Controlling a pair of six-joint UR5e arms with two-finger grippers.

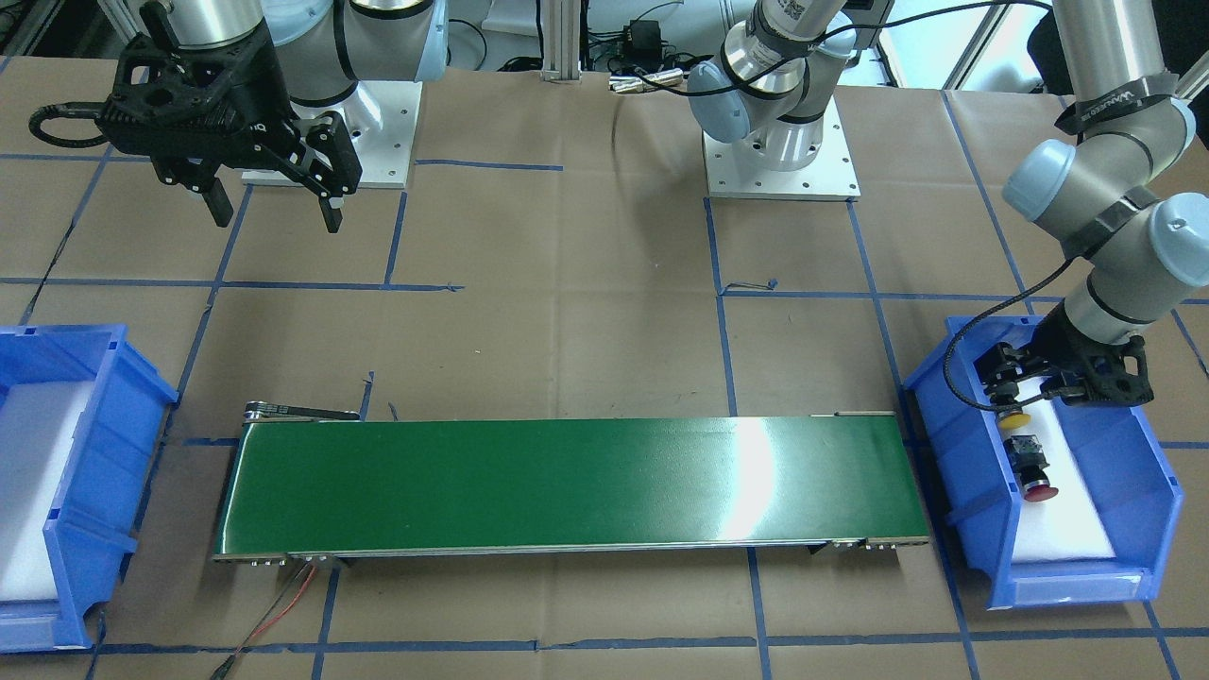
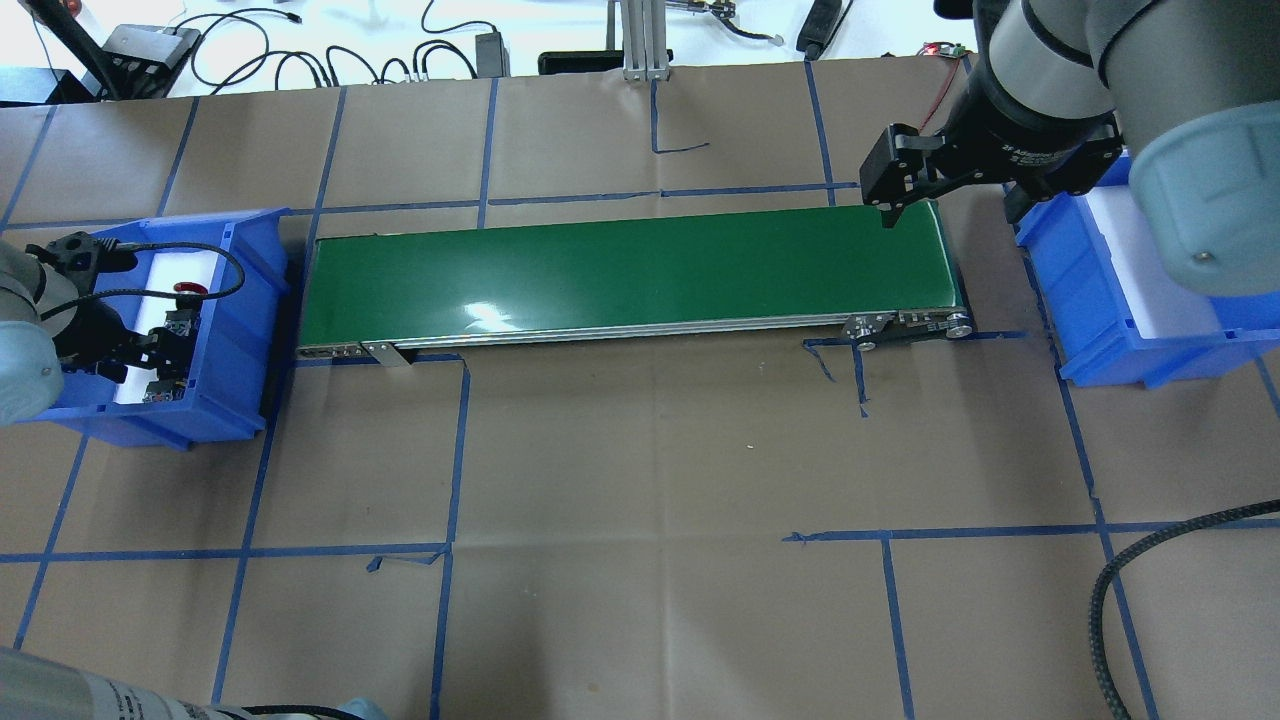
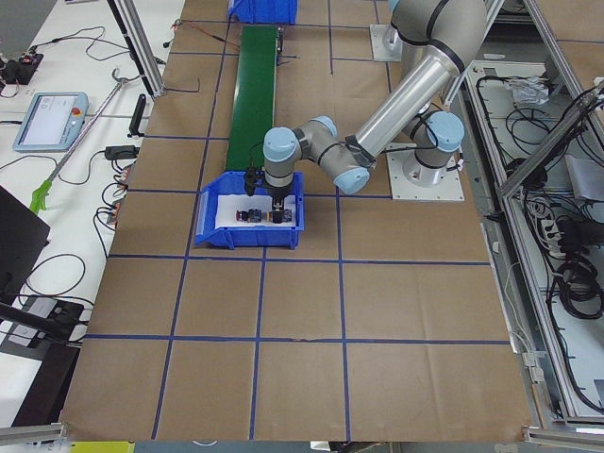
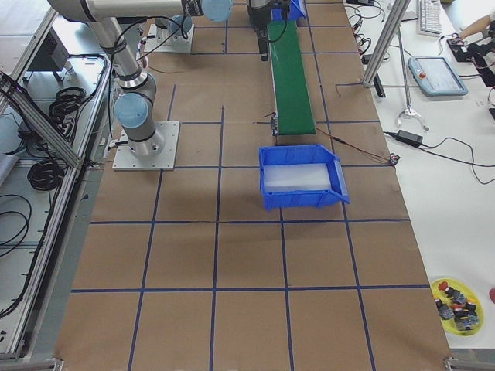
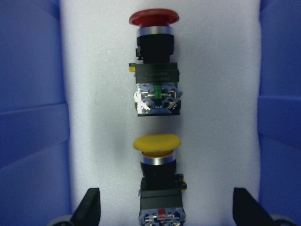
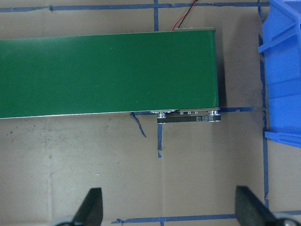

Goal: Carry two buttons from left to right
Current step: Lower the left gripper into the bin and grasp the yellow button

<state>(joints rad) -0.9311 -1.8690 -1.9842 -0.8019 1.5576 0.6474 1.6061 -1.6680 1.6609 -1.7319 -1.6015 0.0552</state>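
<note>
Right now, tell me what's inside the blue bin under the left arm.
White foam pad, yellow button, red button. Left gripper covers part of the pad.

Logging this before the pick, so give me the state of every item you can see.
Yellow button, on its side in the left bin, ungripped.
Red button, on its side, same bin.
Left gripper, open, straddling the yellow button.
Right gripper, open, empty.
Conveyor belt, bare.
Right bin, no buttons.
</note>
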